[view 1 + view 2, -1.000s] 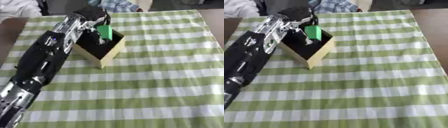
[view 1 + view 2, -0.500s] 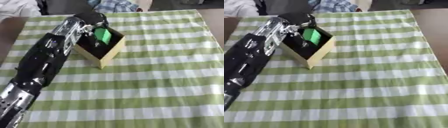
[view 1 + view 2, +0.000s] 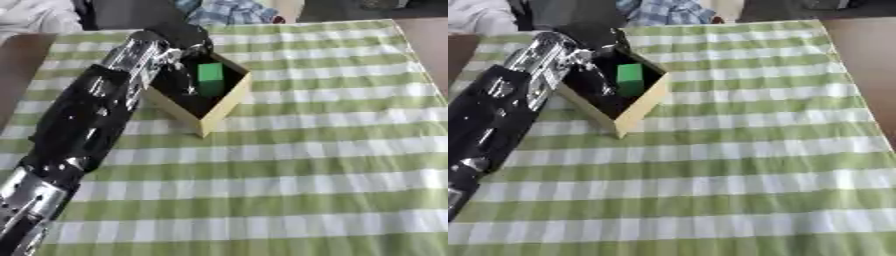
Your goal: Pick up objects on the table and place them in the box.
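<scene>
A tan box (image 3: pixel 226 102) with a dark inside stands on the green-and-white checked cloth, left of the middle at the back. A green block (image 3: pixel 210 79) stands inside it, against the right wall. My left arm comes in from the lower left, and its hand (image 3: pixel 178 40) hangs over the box's far left corner. Its fingers (image 3: pixel 182 75) point down into the box just left of the block and look relaxed, apart from it. The box's dark inside hides the fingertips. My right hand shows in no view.
The checked cloth (image 3: pixel 737 165) covers most of the table, with bare brown table (image 3: pixel 868 45) at the right and far left. A person's checked clothing (image 3: pixel 223 11) shows at the far edge behind the box.
The green block, held tilted above the box a second ago, has gone down into it and now stands free of the fingers. The hand has drawn slightly back to the left.
</scene>
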Motion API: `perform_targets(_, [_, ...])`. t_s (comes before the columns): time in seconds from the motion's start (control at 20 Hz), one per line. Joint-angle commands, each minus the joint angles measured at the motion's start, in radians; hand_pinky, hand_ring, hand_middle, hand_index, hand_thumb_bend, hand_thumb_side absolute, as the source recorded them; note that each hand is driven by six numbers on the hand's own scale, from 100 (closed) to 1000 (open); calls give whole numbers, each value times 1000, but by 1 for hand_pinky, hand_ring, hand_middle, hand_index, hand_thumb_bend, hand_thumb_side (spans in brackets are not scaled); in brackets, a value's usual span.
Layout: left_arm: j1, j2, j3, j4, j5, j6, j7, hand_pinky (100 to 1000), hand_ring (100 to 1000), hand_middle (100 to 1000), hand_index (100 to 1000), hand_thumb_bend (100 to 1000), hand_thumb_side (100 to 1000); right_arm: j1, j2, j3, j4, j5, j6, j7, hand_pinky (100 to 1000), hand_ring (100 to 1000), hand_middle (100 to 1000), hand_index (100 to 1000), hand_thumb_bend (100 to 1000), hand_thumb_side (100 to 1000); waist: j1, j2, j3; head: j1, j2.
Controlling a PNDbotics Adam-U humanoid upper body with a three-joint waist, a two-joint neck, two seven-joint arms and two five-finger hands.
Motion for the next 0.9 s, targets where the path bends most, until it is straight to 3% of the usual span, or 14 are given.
perform_targets(0.05, [-17, 29, 20, -71, 53, 27, 9, 736, 779, 739, 806, 376, 170, -7, -15, -7, -15, -5, 1, 3, 566, 801, 707, 925, 100, 966, -5, -26, 2, -2, 3])
perform_targets(0.15, [-17, 37, 22, -114, 89, 45, 6, 719, 765, 726, 802, 334, 157, -6, -15, -6, -15, -5, 1, 3, 568, 801, 708, 925, 100, 965, -5, -29, 3, -2, 5])
perform_targets(0.2, [-16, 43, 23, -139, 109, 52, 4, 706, 753, 716, 799, 212, 207, -6, -16, -6, -15, -4, 1, 3, 569, 802, 709, 925, 100, 964, -5, -31, 4, -2, 5])
perform_targets(0.25, [-14, 50, 26, -167, 131, 61, 0, 698, 747, 712, 798, 281, 136, -6, -18, -6, -15, -4, 0, 3, 570, 802, 709, 925, 100, 964, -5, -32, 5, -3, 6])
perform_targets(0.5, [5, 92, 39, -330, 236, 103, -23, 614, 673, 665, 786, 182, 100, -7, -28, -6, -15, 0, -2, 0, 573, 802, 711, 924, 100, 961, -5, -37, 11, -13, 10])
perform_targets(0.9, [93, 220, 37, -624, 397, 157, -57, 501, 575, 635, 772, 138, 100, -5, -39, -9, -15, 7, -2, -5, 575, 803, 711, 923, 100, 960, -2, -38, 19, -32, 15])
